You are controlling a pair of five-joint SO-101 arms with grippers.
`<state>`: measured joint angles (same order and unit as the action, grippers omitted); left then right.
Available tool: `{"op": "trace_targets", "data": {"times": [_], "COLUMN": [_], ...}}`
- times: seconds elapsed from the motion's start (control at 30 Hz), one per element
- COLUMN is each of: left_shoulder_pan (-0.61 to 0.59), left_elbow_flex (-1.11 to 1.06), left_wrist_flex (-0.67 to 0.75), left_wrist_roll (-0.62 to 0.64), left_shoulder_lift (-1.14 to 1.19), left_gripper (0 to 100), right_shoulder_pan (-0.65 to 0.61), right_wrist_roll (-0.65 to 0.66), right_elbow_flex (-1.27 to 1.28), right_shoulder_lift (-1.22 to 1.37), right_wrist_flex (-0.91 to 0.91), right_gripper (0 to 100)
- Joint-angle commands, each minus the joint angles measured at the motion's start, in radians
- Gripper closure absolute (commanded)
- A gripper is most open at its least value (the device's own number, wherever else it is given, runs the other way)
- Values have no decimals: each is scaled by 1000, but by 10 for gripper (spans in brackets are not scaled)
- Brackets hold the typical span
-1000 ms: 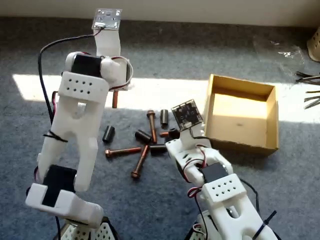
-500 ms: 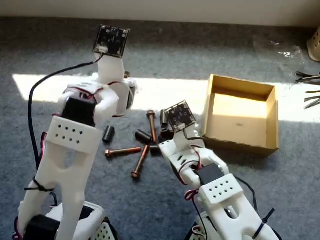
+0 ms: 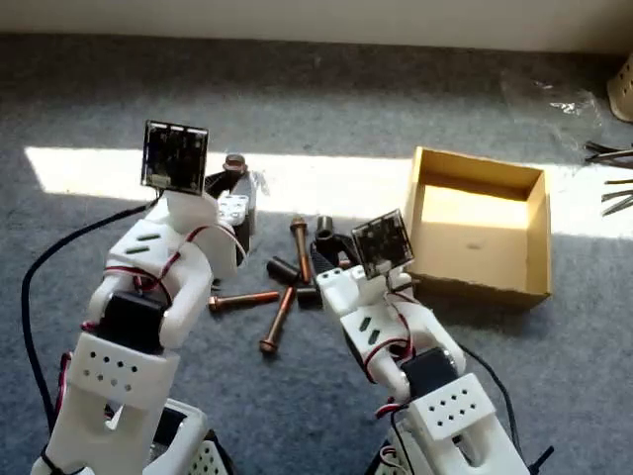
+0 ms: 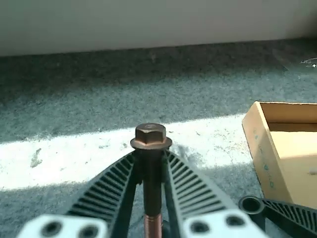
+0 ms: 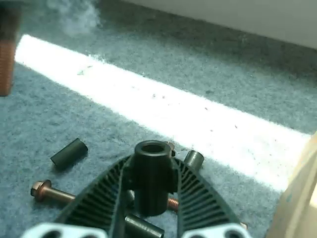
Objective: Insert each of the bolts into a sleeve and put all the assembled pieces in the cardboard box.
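Left gripper (image 4: 152,154) clamped on a bolt (image 4: 151,143), right gripper (image 5: 151,161) clenched around a black sleeve (image 5: 150,178), cardboard box (image 3: 475,279) at the high view's right.

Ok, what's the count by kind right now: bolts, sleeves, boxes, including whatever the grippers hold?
Bolts: 5, one bolt in the left gripper, four loose.
Sleeves: 5, one sleeve in the right gripper, four loose.
Cardboard box: 1.
Total: 11; the arms may hide more.
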<state>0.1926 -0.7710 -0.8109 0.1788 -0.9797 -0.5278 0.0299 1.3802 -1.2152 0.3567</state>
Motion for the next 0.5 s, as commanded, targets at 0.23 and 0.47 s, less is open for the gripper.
{"op": "trace_targets", "data": {"times": [0.23, 0.47], "left_shoulder_pan": [145, 216], "left_elbow_flex": [-186, -317], "left_wrist_flex": [207, 302], "left_wrist_roll": [11, 12], "left_shoulder_lift": [-295, -444], "left_gripper": [994, 994], "right_shoulder_pan": [-8, -58], "right_wrist_roll": [-2, 6], "right_elbow_flex": [128, 216], "right_shoulder_lift": [-278, -487], "right_wrist_flex": [-25, -28], "right_gripper": [995, 994]}}
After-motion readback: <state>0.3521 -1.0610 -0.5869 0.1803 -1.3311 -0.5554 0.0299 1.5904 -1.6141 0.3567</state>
